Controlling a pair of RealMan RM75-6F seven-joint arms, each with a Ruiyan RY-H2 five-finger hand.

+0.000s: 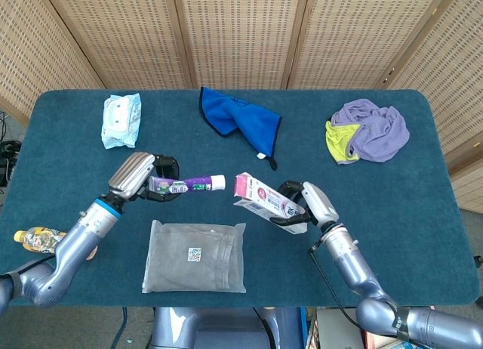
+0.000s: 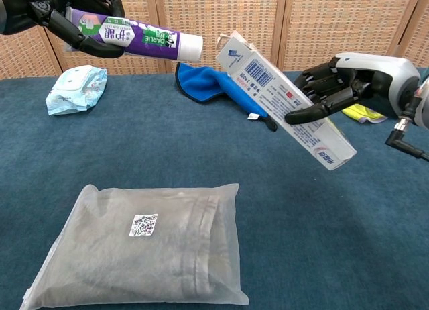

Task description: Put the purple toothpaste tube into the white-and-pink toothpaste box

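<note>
Purple toothpaste tube [image 2: 134, 36]: gripped aloft by left hand [image 1: 134, 175], white cap just beside open flap of white-and-pink toothpaste box [image 2: 285, 98] clasped by right hand [image 2: 348, 82] fingers; align axes, then slide cap-first.

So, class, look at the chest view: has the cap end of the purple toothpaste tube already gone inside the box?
No: the toothpaste tube's white cap sits just short of the box's open end, with a gap between them.

Tube [image 1: 189, 185] left of box [image 1: 266, 203], bag [image 1: 195, 256] before both, cloth [image 1: 238, 121] behind.
</note>
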